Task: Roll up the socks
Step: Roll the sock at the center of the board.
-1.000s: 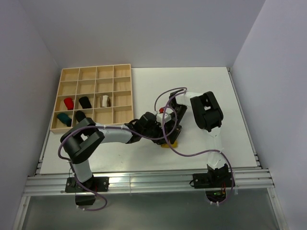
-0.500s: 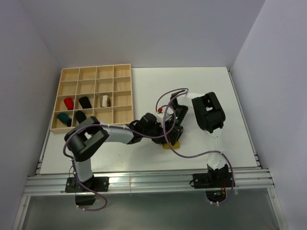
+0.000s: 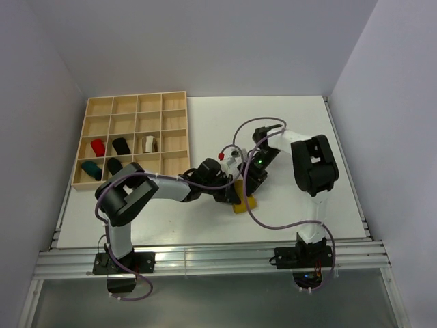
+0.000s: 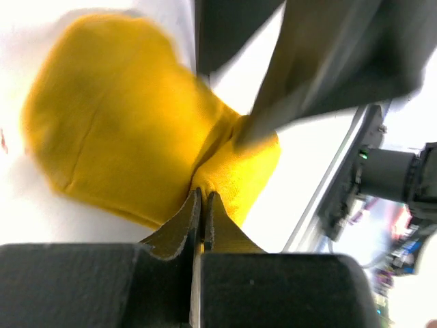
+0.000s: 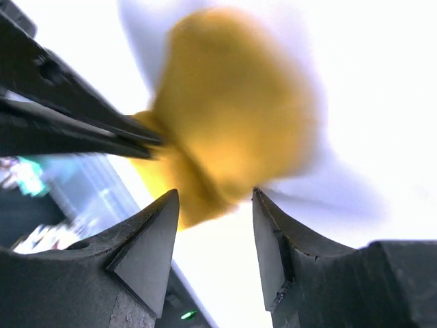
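Note:
The mustard yellow sock lies bunched on the white table in front of both grippers. In the left wrist view my left gripper is shut, pinching a fold of the yellow sock. In the right wrist view my right gripper is open, its jaws just off the yellow sock and holding nothing. In the top view the left gripper and right gripper meet over the sock. Rolled red, black, white-and-brown, teal and another black sock sit in tray cells.
The wooden compartment tray stands at the back left of the table. Both arms' cables loop over the table's middle. Metal rails run along the near edge.
The right arm has swung right and its gripper pulled back from the sock, now open. The left gripper has closed on the yellow sock, which shows more at the near side.

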Robot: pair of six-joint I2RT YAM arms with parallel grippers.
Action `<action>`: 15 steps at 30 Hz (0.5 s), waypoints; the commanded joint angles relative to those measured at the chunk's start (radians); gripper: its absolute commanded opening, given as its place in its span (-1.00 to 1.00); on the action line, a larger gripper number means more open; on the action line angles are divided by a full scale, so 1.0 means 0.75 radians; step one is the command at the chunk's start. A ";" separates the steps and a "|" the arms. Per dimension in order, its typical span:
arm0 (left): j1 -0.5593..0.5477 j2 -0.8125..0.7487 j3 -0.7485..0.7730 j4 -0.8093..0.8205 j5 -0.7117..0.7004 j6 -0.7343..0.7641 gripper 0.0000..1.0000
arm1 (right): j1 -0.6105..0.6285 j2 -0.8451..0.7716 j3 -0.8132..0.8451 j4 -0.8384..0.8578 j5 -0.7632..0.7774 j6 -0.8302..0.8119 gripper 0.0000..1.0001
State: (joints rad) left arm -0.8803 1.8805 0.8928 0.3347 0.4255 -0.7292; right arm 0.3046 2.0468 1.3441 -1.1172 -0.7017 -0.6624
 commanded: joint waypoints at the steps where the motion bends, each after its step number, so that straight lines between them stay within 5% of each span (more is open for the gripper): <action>1: 0.030 0.072 -0.033 -0.291 0.056 -0.058 -0.99 | -0.081 -0.105 -0.007 0.191 0.054 -0.010 0.10; 15: 0.173 0.217 0.219 -0.673 0.312 -0.108 -0.99 | -0.095 -0.663 -0.403 0.516 0.083 -0.176 0.17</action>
State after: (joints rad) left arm -0.7609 1.9785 1.0443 0.0200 0.6437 -0.8333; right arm 0.2066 1.6382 1.0939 -0.8227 -0.6495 -0.7261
